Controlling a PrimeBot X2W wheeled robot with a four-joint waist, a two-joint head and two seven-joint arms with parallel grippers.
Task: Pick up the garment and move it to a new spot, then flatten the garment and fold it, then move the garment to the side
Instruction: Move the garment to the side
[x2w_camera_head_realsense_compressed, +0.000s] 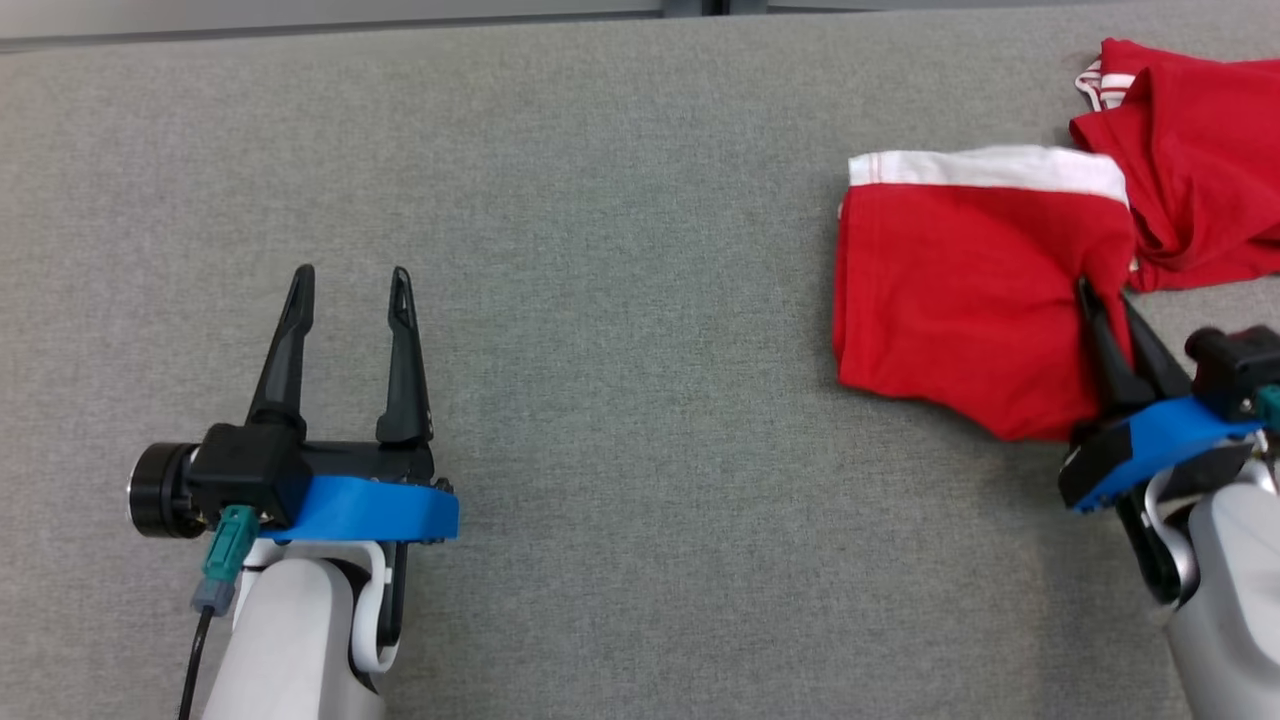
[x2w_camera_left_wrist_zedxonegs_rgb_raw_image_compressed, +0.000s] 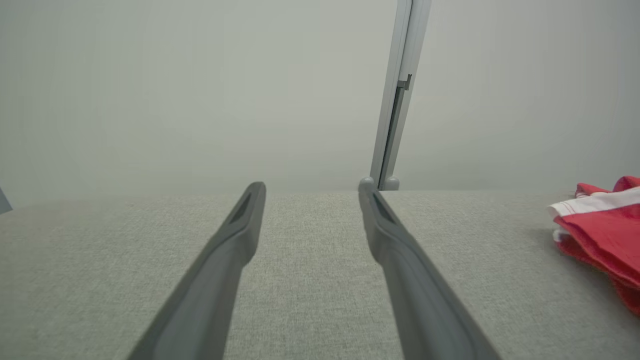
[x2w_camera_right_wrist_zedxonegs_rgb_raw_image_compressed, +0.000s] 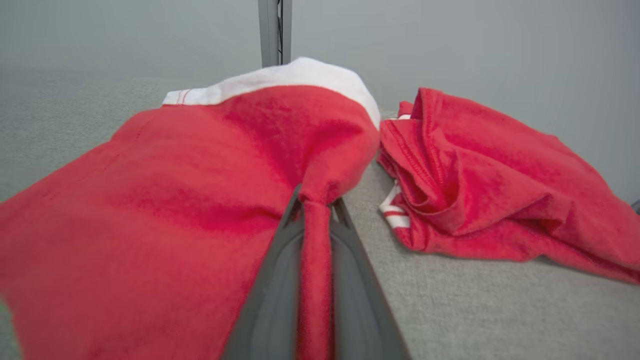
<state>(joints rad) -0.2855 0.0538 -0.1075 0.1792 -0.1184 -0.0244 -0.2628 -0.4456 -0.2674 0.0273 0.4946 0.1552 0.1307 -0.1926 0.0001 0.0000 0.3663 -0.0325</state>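
Note:
A red garment (x2w_camera_head_realsense_compressed: 950, 290) with a white waistband lies on the grey table at the right; in the right wrist view the garment (x2w_camera_right_wrist_zedxonegs_rgb_raw_image_compressed: 175, 200) covers the left half, and its edge shows at the far right of the left wrist view (x2w_camera_left_wrist_zedxonegs_rgb_raw_image_compressed: 600, 225). My right gripper (x2w_camera_head_realsense_compressed: 1100, 300) is shut on a pinched fold of the garment's right side, the red cloth bunched between its two fingers (x2w_camera_right_wrist_zedxonegs_rgb_raw_image_compressed: 317, 200). My left gripper (x2w_camera_head_realsense_compressed: 350, 275) stands open at the lower left over bare table, far from the cloth, with nothing between its fingers (x2w_camera_left_wrist_zedxonegs_rgb_raw_image_compressed: 310, 187).
A second red garment (x2w_camera_head_realsense_compressed: 1190, 170) lies crumpled at the far right, close beside the held one (x2w_camera_right_wrist_zedxonegs_rgb_raw_image_compressed: 490, 200). The grey cloth-covered table (x2w_camera_head_realsense_compressed: 620, 300) stretches between the arms. A pale wall and an upright post (x2w_camera_left_wrist_zedxonegs_rgb_raw_image_compressed: 397, 100) stand behind the table's far edge.

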